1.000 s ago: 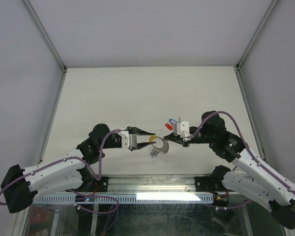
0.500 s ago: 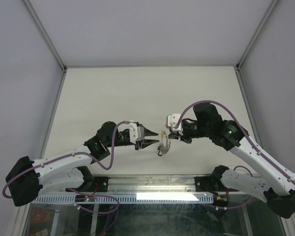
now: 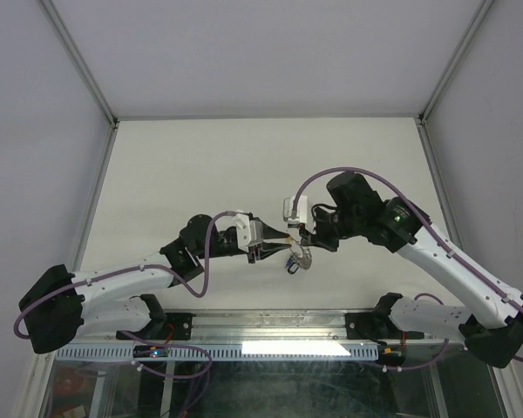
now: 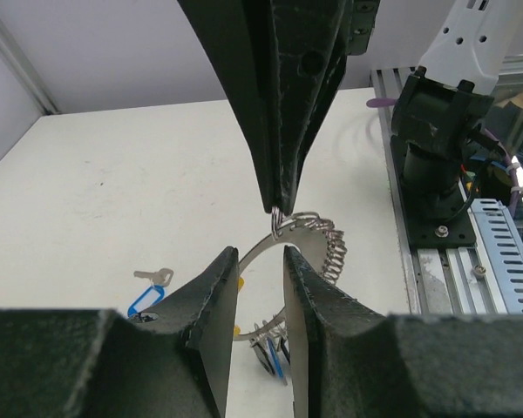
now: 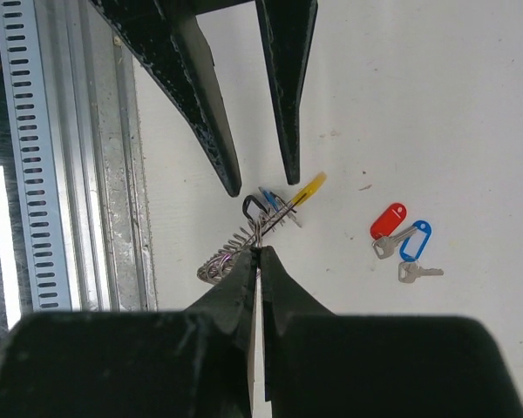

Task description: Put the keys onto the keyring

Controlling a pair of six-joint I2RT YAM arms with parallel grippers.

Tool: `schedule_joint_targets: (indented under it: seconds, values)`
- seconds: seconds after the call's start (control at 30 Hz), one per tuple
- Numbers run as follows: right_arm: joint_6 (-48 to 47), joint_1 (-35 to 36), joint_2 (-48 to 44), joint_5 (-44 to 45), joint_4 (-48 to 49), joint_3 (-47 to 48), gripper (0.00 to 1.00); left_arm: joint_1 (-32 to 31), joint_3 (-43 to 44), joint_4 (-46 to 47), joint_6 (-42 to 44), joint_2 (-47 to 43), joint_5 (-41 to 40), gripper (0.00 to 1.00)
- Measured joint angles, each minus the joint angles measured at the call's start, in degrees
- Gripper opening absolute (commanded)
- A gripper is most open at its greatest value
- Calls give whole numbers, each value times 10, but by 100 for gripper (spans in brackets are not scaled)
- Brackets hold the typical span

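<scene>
Pinching the thin, beaded, silvery-and-yellow keyring [image 5: 231, 246] in our clenched right gripper [image 5: 258, 251], we see its arc lying just beyond the parted jaws of our left gripper [image 4: 260, 254].

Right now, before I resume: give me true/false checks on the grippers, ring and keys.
1. The right gripper pinches the keyring. True.
2. The left gripper is clamped shut. False: its jaws stand apart, just short of the ring.
3. A red-tagged key and a blue-tagged key lie loose on the table. True.
4. The ring carries no keys. False: tagged keys hang from it.
</scene>
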Motion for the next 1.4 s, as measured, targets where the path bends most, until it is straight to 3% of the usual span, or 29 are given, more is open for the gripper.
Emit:
schedule_joint_targets:
  seconds: [1.0,1.17,1.4]
  values:
    - [14,37,3,23,11,1,0,-26,45,-47,48,35,6,25]
    - [14,37,3,25,11,1,0,-29,46,-55,56,33,4,21]
    - [14,38,3,26,16,1,0,-30,54,-69,57,33,4,6]
